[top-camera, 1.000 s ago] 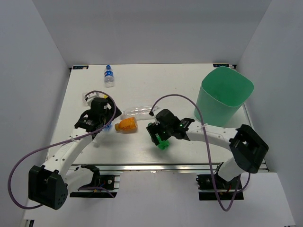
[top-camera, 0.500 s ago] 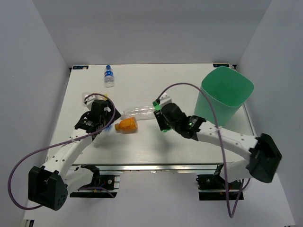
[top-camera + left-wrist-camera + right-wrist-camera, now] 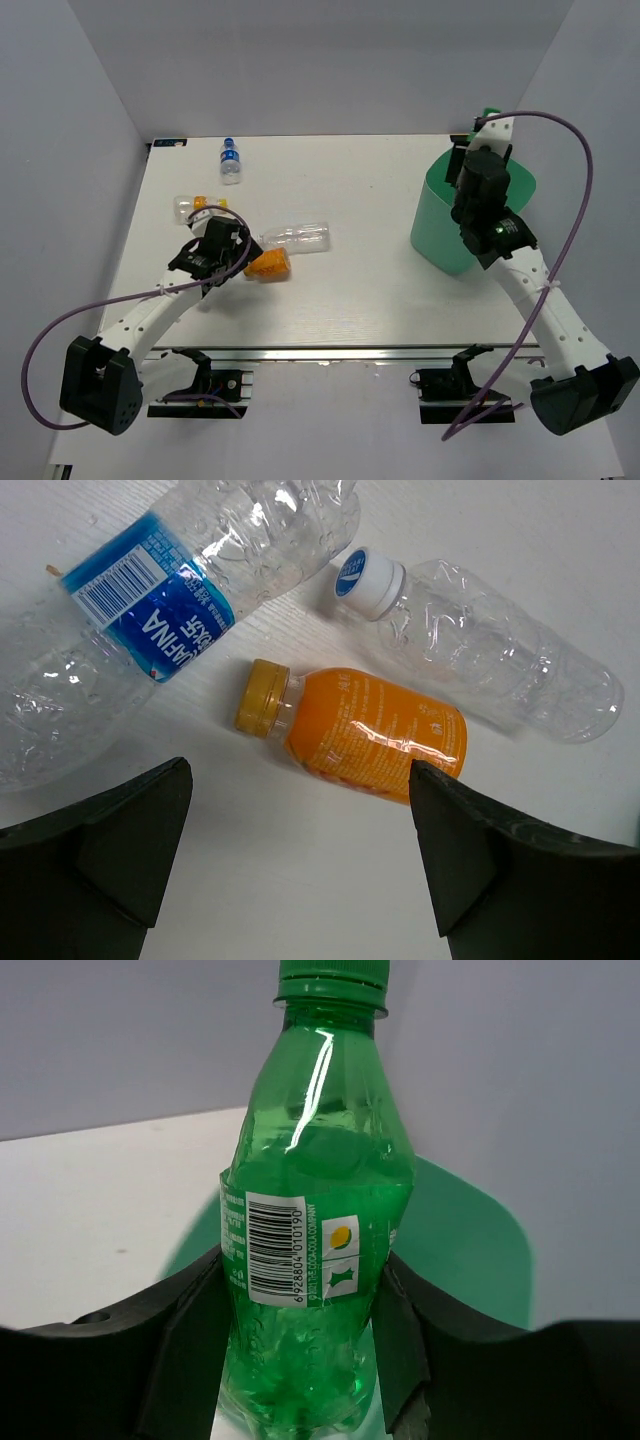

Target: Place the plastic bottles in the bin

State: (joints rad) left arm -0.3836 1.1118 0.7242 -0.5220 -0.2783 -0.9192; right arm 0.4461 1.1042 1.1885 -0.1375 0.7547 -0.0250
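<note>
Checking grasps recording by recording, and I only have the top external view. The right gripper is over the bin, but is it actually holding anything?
Observer: Yes. The right wrist view shows the right gripper shut on a green bottle, with the cap pointing up and the bin behind it.
Operator: The left arm covers part of the table from above. Is anything hidden under it?
Observer: Yes. In the left wrist view, below the open left gripper, a crumpled clear bottle with a blue label lies on its side next to the orange bottle, close to its yellow cap.
</note>
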